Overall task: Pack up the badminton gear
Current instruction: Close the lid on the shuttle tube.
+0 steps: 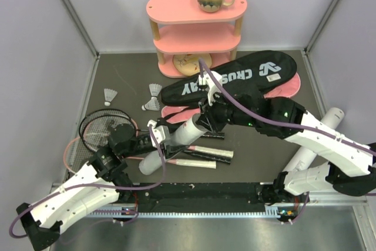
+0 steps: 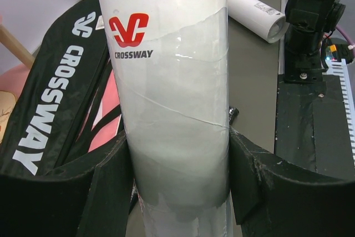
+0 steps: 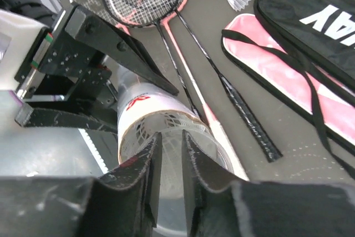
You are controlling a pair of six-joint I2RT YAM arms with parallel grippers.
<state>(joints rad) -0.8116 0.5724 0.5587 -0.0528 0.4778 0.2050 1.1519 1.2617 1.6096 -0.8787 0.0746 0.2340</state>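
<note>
The left end effector [image 2: 180, 176] is clamped on the white CROSSWAY tube [image 2: 172, 81], one finger pressed to each side. The tube sits near the middle of the tabletop [image 1: 252, 145], with its open mouth pointing toward 1 o'clock. The right end effector [image 3: 169, 159] is at that mouth, its fingers nearly together with a thin gap. Feathers show inside the tube, but I cannot tell whether the fingers pinch anything.

The black-framed racket [image 1: 106, 124] and the pink-framed racket [image 1: 73, 151] lie with their heads at 9 o'clock. Three shuttlecocks [image 1: 154, 90] lie toward 11 o'clock. The black CROSSWAY bag [image 1: 235, 77] lies over the pink bag [image 1: 288, 86] at 1 o'clock. A second white tube [image 1: 317, 139] lies at 4 o'clock.
</note>
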